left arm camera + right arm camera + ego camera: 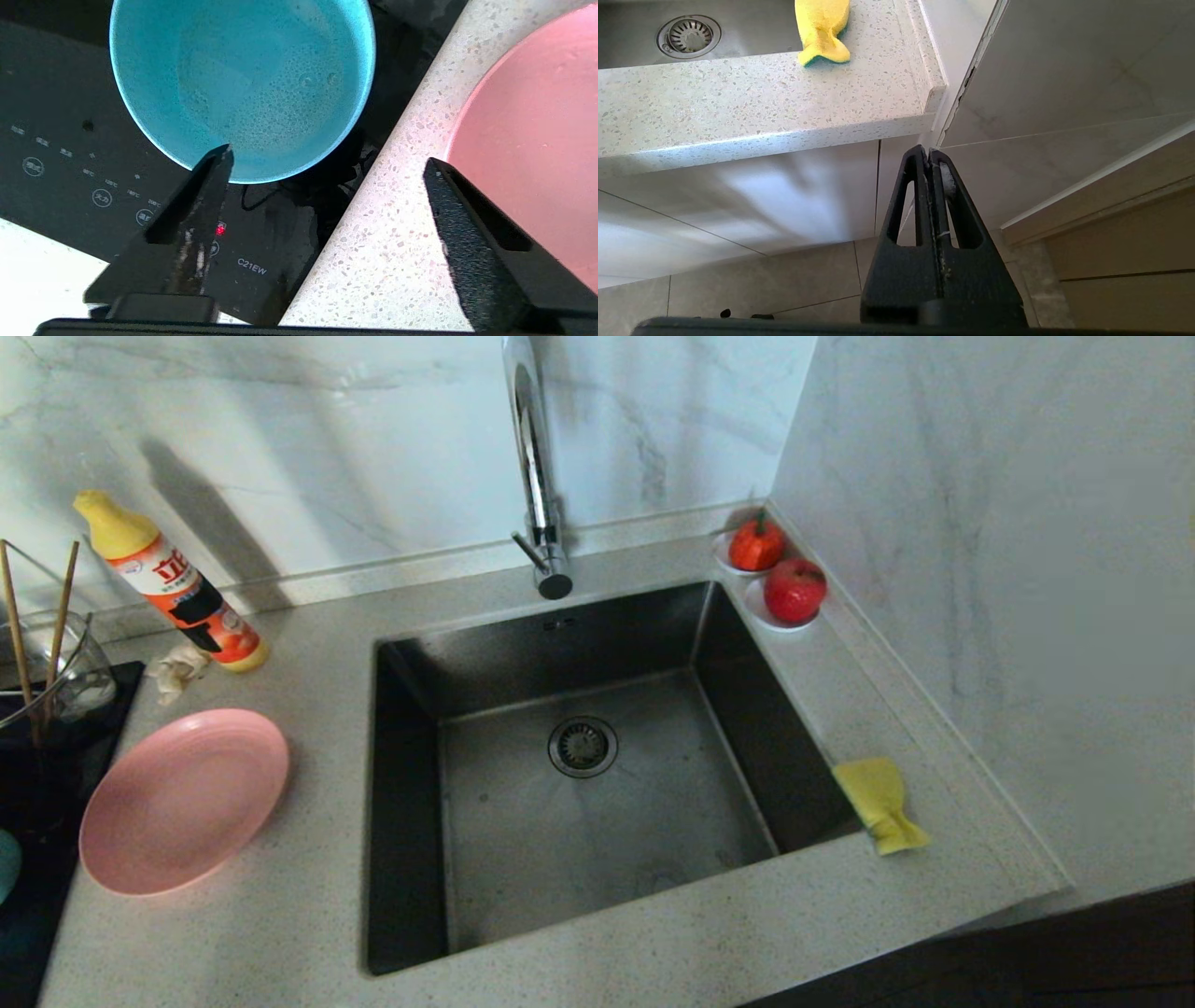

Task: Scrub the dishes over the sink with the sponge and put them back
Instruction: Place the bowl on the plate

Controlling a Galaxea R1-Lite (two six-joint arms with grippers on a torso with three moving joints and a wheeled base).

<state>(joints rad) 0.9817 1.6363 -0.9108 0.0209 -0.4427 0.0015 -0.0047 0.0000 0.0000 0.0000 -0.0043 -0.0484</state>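
Speckled stone bench (653, 952) surrounded the dark steel sink (597, 803), which held nothing. A pink plate (182, 800) lay on the bench left of the basin, just beside a black cooktop (70, 154) carrying the teal bowl (240, 84). Chopsticks (37, 635) stood in a glass container (56, 672). The yellow sponge (882, 803) overhung the sink's right rim. The left pincer (327, 163) hovered with fingers wide apart, empty, between bowl and plate; backing straight away would likely avoid nudging either. The right pincer (930, 156) hung pressed together beyond the bench edge. A detergent bottle (173, 583) and two red fruits (775, 569) sat clear.
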